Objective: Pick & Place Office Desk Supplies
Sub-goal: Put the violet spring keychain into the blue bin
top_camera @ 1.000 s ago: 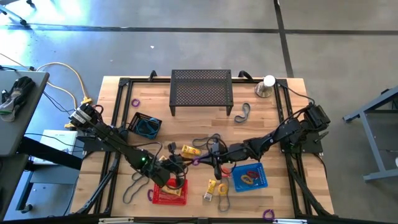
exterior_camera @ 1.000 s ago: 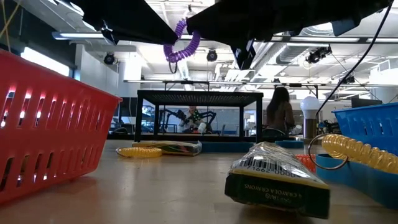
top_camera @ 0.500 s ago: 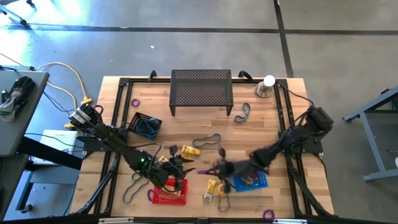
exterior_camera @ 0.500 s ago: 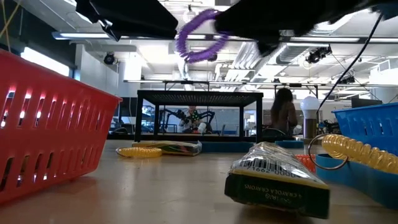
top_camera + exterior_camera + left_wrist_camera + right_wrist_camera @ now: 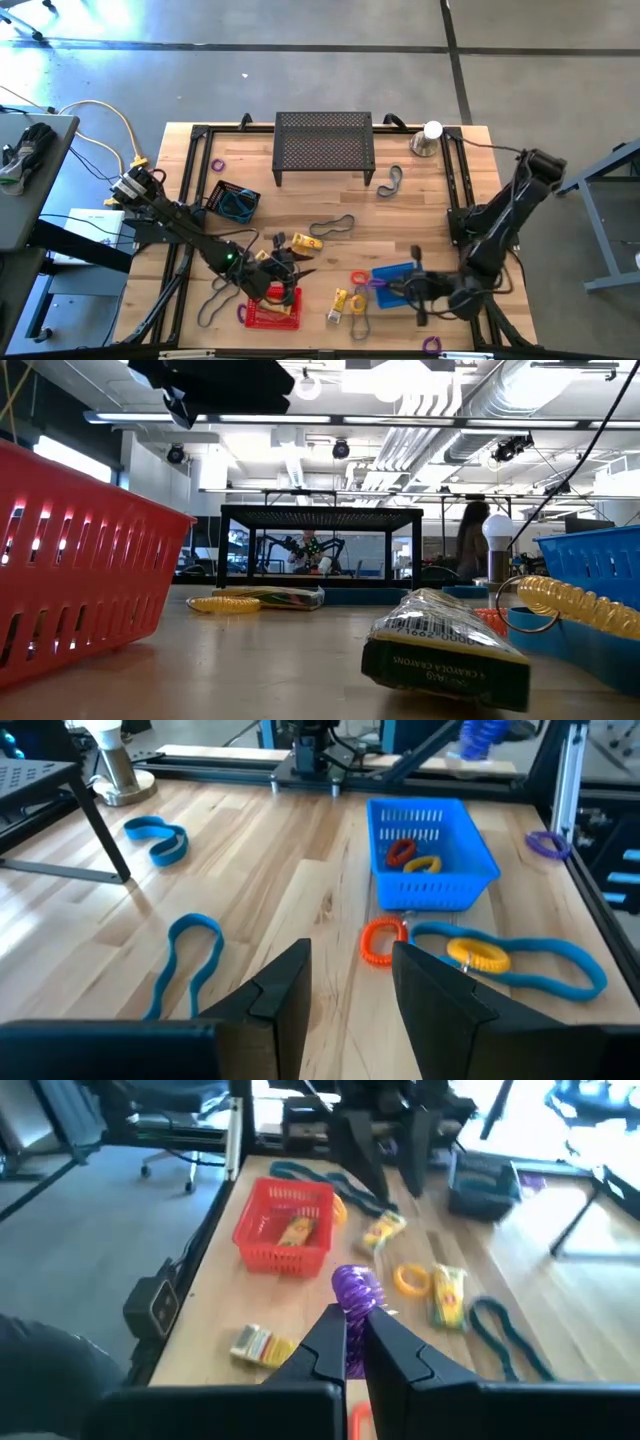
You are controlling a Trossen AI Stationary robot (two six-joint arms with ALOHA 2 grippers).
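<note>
The right pincer (image 5: 355, 1342) is closed on a purple coiled ring (image 5: 355, 1292), pinched between its fingertips above the blue basket (image 5: 400, 283). The left pincer (image 5: 348, 970) stands open above the worktop (image 5: 290, 870); an orange ring (image 5: 380, 942) lies just beyond its fingers.

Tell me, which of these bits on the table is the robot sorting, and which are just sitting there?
Being sorted: purple coiled plastic ring held by the right gripper; orange coiled ring; teal rubber band loop; yellow crayon box.
Just there: black mesh metal stand; silver cone with white ball.
</note>
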